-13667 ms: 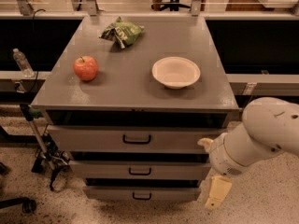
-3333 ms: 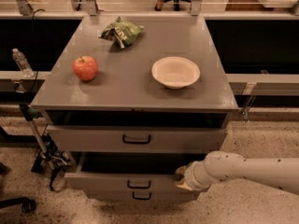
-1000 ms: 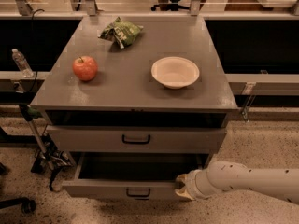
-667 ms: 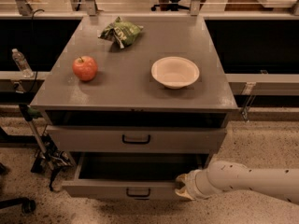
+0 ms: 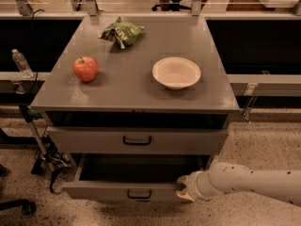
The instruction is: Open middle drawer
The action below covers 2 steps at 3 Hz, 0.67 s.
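Observation:
The middle drawer (image 5: 108,190) is the grey metal drawer with a small black loop handle (image 5: 139,195). It stands pulled well out of the grey cabinet (image 5: 131,93), and its dark inside shows. My gripper (image 5: 182,186) is at the right end of the drawer's front, at its top edge. The white arm (image 5: 244,181) reaches in from the right. The top drawer (image 5: 136,140) is closed above it. The lowest drawer is hidden beneath the open one.
On the cabinet top sit a red apple (image 5: 85,69), a white bowl (image 5: 176,72) and a green chip bag (image 5: 120,32). A water bottle (image 5: 21,63) and a stand with cables (image 5: 42,152) are at the left. Speckled floor lies in front.
Since 13.7 s ago the arm came down to the middle drawer and the drawer slid out towards me. Over the last second the drawer and the arm hardly moved.

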Motion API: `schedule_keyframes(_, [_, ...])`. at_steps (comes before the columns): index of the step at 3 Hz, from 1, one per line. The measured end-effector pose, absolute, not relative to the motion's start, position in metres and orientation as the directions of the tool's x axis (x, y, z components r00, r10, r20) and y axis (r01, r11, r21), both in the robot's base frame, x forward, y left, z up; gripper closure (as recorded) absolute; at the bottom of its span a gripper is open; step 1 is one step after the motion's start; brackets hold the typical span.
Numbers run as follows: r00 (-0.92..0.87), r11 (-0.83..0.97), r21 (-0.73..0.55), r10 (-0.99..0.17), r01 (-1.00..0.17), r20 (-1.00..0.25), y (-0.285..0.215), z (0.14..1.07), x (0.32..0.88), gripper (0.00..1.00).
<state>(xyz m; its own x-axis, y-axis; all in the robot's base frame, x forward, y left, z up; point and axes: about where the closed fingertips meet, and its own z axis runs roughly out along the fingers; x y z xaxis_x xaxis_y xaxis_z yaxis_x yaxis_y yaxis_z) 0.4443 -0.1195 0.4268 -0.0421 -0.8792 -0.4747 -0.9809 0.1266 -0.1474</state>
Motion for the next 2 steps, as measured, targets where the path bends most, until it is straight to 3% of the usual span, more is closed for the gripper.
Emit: schedule_keyframes(2, [-0.042,0.126,-0.147,-0.879,-0.981,-0.475,-0.1195,0.4267,0.4441,1.0])
